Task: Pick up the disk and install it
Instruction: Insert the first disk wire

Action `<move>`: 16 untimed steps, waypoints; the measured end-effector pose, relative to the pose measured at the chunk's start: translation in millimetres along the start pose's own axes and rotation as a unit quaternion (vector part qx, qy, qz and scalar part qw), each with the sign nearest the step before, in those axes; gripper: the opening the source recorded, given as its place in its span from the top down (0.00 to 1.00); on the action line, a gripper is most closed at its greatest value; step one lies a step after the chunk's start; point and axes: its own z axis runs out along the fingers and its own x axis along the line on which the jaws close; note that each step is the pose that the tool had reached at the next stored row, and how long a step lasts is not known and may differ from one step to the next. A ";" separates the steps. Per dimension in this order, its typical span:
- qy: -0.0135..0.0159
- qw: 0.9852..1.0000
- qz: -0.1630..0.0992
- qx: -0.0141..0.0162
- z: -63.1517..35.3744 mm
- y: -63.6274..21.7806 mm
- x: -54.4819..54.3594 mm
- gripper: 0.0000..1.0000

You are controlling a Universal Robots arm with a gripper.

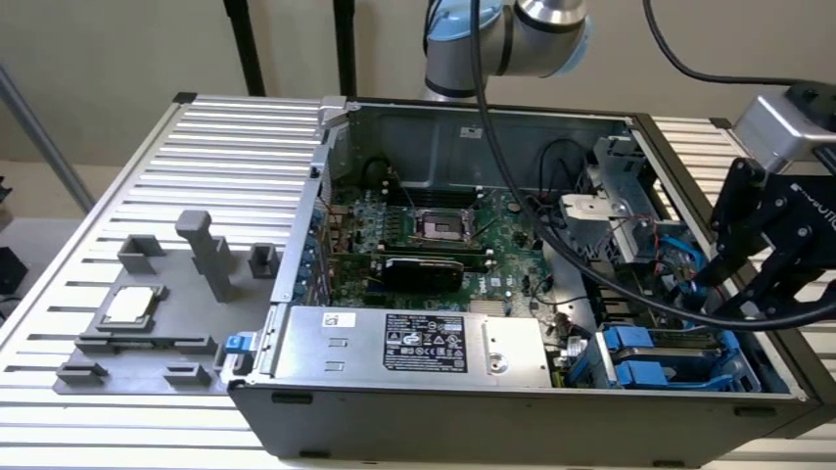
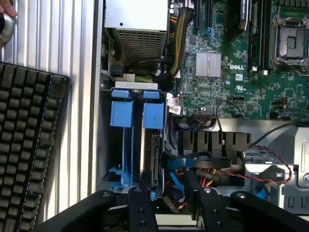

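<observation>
The disk [image 2: 153, 159] stands edge-on in the drive cage of the open computer case, with its grey metal side showing below a bright blue carrier handle [image 2: 153, 116]. A second blue carrier [image 2: 121, 113] sits in the slot beside it. In the exterior view the two blue carriers [image 1: 649, 357] lie at the case's near corner, on the exterior view's right. My gripper [image 2: 170, 188] hovers over that cage. Its fingers [image 2: 142, 203] stand apart with only cables behind the gap, and one fingertip sits just at the disk's end. In the exterior view the gripper [image 1: 765, 284] hangs above the cage.
A silver power-supply box [image 1: 405, 343] fills the case's near side and the green motherboard [image 1: 432, 235] lies behind it. Black and blue cables [image 2: 193, 162] run beside the cage. A grey fixture with a CPU chip [image 1: 131, 305] sits outside. A black keyboard [image 2: 24, 145] and a hand [image 2: 6, 8] are alongside the case.
</observation>
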 end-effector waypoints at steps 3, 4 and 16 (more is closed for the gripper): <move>0.003 1.000 -0.001 0.000 5.1 -0.4 -3.0 0.59; 0.004 1.000 -0.002 0.000 6.9 -0.5 -4.3 0.59; 0.005 1.000 -0.008 0.000 15.8 13.5 -12.3 0.28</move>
